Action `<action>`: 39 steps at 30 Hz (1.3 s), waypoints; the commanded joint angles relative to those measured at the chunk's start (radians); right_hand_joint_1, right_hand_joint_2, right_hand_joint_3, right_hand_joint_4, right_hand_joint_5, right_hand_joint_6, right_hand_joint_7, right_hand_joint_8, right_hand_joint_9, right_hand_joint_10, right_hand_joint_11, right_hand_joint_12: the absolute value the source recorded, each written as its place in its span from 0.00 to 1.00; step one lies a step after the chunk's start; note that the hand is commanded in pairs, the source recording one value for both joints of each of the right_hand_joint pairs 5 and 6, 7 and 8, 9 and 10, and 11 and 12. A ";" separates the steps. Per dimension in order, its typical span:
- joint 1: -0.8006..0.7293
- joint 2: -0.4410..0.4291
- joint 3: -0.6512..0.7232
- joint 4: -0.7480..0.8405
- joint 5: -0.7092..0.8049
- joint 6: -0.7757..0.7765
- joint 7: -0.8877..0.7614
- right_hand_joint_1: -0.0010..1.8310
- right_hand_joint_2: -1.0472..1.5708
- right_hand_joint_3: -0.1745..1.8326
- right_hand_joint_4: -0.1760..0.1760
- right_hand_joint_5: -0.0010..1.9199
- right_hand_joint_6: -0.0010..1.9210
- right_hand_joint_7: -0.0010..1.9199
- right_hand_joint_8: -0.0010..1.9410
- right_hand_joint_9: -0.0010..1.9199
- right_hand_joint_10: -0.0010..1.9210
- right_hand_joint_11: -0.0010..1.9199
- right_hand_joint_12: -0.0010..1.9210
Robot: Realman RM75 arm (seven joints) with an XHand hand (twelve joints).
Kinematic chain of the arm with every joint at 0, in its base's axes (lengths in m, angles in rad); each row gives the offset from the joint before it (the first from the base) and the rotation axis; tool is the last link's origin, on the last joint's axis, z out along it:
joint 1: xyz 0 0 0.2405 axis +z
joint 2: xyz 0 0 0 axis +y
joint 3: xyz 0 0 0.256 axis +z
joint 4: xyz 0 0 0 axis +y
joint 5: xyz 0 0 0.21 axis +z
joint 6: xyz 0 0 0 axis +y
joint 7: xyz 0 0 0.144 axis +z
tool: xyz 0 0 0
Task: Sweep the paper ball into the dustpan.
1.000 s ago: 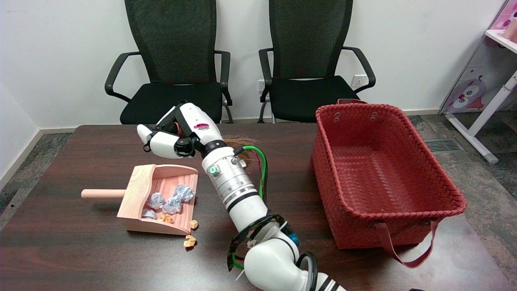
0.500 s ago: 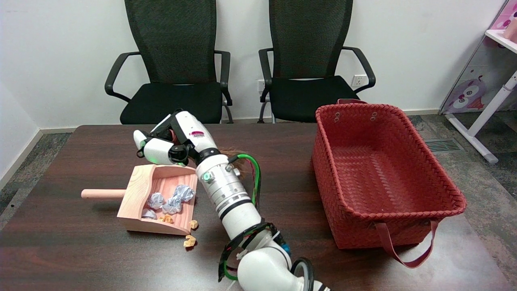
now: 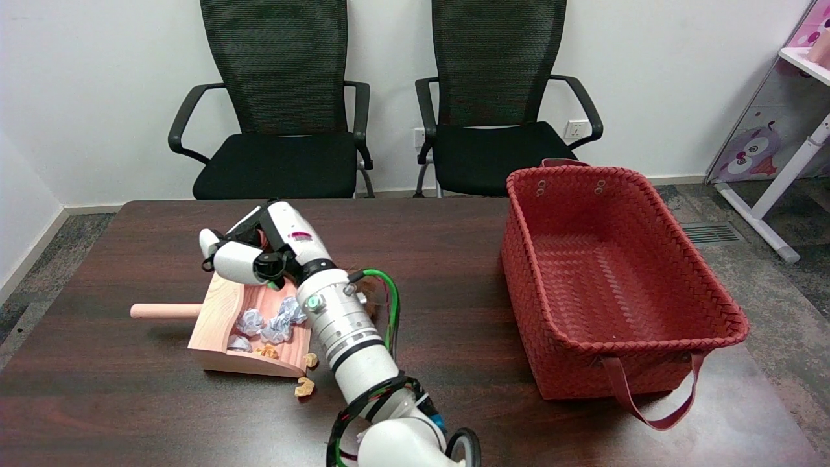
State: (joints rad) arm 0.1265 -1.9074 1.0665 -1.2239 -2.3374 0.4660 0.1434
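bare table (image 3: 447, 324) between dustpan (image 3: 224, 324) and red basket (image 3: 616, 279)

Count: 1 wooden dustpan (image 3: 220, 324); approx. 3 grey-white paper balls (image 3: 280, 323) inside it; 3 small tan scraps (image 3: 303, 387) at its mouth; 1 red woven basket (image 3: 616, 285); 2 black office chairs (image 3: 279, 97); 1 table (image 3: 130, 402).

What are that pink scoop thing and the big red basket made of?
The dustpan looks like pale unpainted wood: grain lines show on its wall and round handle. The red basket looks woven from flat strips, perhaps plastic or faux leather, with smooth strap handles; which material can't be told.
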 commanded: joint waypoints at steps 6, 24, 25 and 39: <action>0.105 -0.054 -0.077 0.157 0.125 0.031 0.447 0.50 0.96 0.80 0.49 1.00 1.00 1.00 0.99 1.00 1.00 1.00 1.00; 0.300 0.030 -0.160 0.212 0.118 0.076 0.930 0.52 0.95 0.76 0.47 1.00 1.00 1.00 0.99 1.00 1.00 0.97 0.97; 0.305 0.035 -0.166 0.210 0.119 0.072 0.934 0.52 0.95 0.76 0.47 1.00 1.00 1.00 0.99 1.00 1.00 0.97 0.97; 0.296 0.122 -0.205 0.062 0.118 0.074 0.914 0.53 0.94 0.75 0.44 1.00 1.00 1.00 0.99 1.00 1.00 0.99 0.99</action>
State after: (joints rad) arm 0.3778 -1.8759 0.9195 -1.0725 -2.2206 0.5262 0.9527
